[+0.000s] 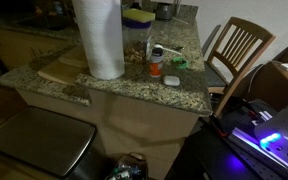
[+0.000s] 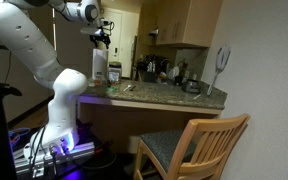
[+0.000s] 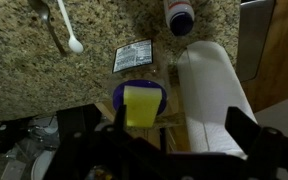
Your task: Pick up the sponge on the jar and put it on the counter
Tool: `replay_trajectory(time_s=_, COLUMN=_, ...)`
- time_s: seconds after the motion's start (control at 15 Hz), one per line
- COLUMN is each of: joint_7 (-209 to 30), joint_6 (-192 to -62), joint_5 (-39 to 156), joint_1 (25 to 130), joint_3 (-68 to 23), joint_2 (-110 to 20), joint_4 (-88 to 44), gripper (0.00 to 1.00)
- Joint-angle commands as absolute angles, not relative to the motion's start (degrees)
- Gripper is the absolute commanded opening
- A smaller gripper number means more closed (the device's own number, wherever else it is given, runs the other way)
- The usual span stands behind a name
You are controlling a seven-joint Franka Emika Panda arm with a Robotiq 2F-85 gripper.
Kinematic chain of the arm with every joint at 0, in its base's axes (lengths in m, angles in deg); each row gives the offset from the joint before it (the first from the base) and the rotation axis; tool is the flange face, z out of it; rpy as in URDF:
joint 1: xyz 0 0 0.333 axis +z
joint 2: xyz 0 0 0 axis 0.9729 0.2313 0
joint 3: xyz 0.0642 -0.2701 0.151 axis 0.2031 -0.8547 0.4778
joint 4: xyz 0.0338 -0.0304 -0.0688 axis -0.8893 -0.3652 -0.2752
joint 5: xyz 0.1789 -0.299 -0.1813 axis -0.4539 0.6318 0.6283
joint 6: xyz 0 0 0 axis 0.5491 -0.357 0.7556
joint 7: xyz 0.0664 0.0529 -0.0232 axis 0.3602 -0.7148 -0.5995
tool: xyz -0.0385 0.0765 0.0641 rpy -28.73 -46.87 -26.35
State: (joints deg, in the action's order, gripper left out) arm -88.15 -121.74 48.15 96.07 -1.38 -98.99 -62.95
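Note:
The yellow sponge [image 3: 141, 105] lies flat on the jar's blue-purple lid [image 3: 118, 96], seen from above in the wrist view. In an exterior view the sponge [image 1: 138, 17] tops the clear jar [image 1: 136, 42] at the back of the granite counter [image 1: 134, 88]. My gripper [image 3: 178, 116] is open and empty, high above the jar. Its left finger is by the sponge's edge and its right finger is over the paper towel roll. In an exterior view the gripper [image 2: 102, 38] hangs well above the counter [image 2: 159, 95].
A tall paper towel roll [image 1: 100, 38] stands right beside the jar. An orange bottle with a dark blue cap [image 1: 156, 64], a small green thing [image 1: 176, 63], a pale wooden board [image 1: 62, 68] and a spoon [image 3: 59, 25] lie on the counter. A wooden chair [image 1: 236, 50] stands beside it.

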Motion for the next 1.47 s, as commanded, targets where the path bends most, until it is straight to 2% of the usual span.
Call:
replay_trajectory(time_s=0.0, joint_7=-88.95, joint_6=-120.11, joint_5=49.34, joint_1=95.04, joint_3=-0.8, joint_2=-99.06, joint_4=-62.47, gripper=1.0)
replay_trajectory(time_s=0.4, joint_7=-95.04, joint_6=-94.48, joint_5=45.59, joint_1=95.4, joint_3=-1.13, joint_2=-97.99, joint_4=-57.42, gripper=1.0)
replay_trajectory(time_s=0.53, joint_7=-96.49, joint_6=-91.72, joint_5=43.96, joint_1=94.9, joint_3=-0.89, joint_2=-98.04, joint_4=-56.71, gripper=1.0)
replay_trajectory(time_s=1.13, joint_7=-104.24, joint_6=-124.29, joint_5=51.29, joint_1=88.54, joint_3=3.29, joint_2=-100.07, joint_4=-60.31, gripper=1.0)
replay_trajectory(time_s=1.2, joint_7=-102.85, joint_6=-119.54, joint_5=49.31, joint_1=90.78, joint_3=1.92, joint_2=-99.05, joint_4=-58.68, gripper=1.0)
replay_trajectory(time_s=1.4, joint_7=-103.15, joint_6=-120.26, joint_5=49.6, joint_1=90.5, joint_3=2.12, joint_2=-99.01, joint_4=-58.69, gripper=1.0)
